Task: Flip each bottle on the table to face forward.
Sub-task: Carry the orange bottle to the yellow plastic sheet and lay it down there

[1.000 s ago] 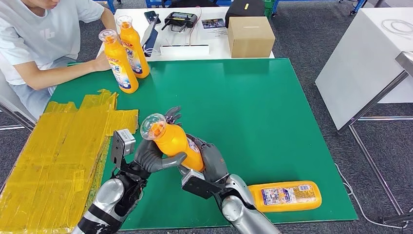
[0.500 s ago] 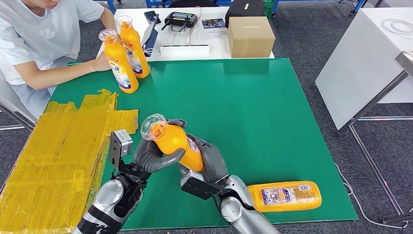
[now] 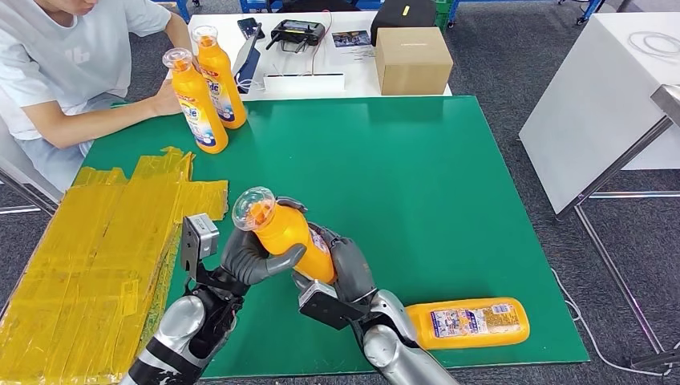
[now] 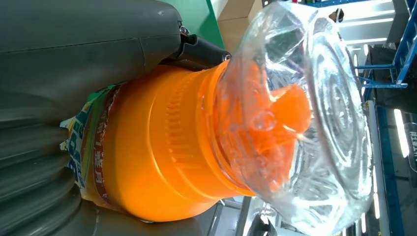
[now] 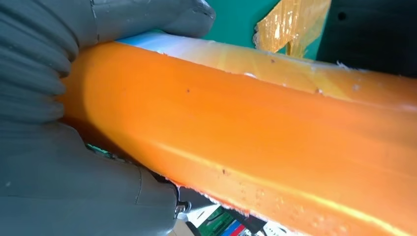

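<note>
Both hands grip bottle; wrist view shows cap.

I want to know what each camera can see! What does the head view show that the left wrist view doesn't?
Only the head view shows the whole green table, two upright orange bottles near a seated person, another bottle lying flat at the table's near edge, yellow tape patches, a cardboard box, and the right robot hand.

Only the left wrist view shows the clear cap up close, with the orange nozzle inside.

Both show the left robot hand gripping the held orange bottle.
</note>
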### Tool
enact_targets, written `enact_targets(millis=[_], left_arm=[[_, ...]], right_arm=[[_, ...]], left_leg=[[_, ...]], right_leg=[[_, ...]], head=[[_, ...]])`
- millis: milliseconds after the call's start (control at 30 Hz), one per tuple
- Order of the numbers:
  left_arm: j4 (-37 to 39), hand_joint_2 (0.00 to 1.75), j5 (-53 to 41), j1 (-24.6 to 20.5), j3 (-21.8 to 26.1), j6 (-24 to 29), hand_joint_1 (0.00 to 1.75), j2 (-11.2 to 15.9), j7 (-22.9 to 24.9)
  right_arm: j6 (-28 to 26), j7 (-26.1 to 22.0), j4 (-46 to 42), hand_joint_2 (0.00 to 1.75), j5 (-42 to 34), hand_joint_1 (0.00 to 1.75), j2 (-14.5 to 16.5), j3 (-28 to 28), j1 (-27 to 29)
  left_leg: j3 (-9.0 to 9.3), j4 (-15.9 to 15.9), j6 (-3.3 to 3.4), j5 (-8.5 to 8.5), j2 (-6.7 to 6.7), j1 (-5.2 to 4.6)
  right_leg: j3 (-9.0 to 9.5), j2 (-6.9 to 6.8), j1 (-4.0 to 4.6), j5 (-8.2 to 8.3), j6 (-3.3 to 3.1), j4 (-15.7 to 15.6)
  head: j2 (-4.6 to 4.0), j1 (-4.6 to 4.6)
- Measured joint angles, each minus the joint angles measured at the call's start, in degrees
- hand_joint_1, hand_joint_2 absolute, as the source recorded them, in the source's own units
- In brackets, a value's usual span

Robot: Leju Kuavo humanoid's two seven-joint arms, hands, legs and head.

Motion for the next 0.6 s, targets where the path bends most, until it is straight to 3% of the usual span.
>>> enact_targets(millis=[33,400,600], left_arm=[[0.00,1.75,-0.41,0.00,-0.02,0.50,1.75,0.00,-0.22],[-0.24,1.75,-7.18,0.17,-0.10,8.33,1.75,0.49,-2.47],[-2.78,1.75,-25.95,1.35,1.02,25.08,1.75,1.31,-4.92]], right_arm=[[-0.27,-0.13,-0.35,1.75,-0.28,0.00,-0.01,-0.05,0.14],[-2.73,-1.35,-5.47,1.75,-1.20,0.00,-0.69,-0.43,1.48],[-6.10,-2.43,-11.51,1.75,-0.61,0.00,-1.86,-2.31,4.36]], left_leg=[[0.00,0.00,0.00,0.00,0.00,0.00],[0.00,0.00,0.00,0.00,0.00,0.00],[-0.04,0.00,0.00,0.00,0.00,0.00]], right_leg=[[0.00,0.00,0.00,0.00,0.00,0.00],[-0.01,0.01,0.00,0.00,0.00,0.00],[-0.03,-0.01,0.00,0.00,0.00,0.00]], head=[[0.00,0.00],[0.00,0.01],[0.00,0.00]])
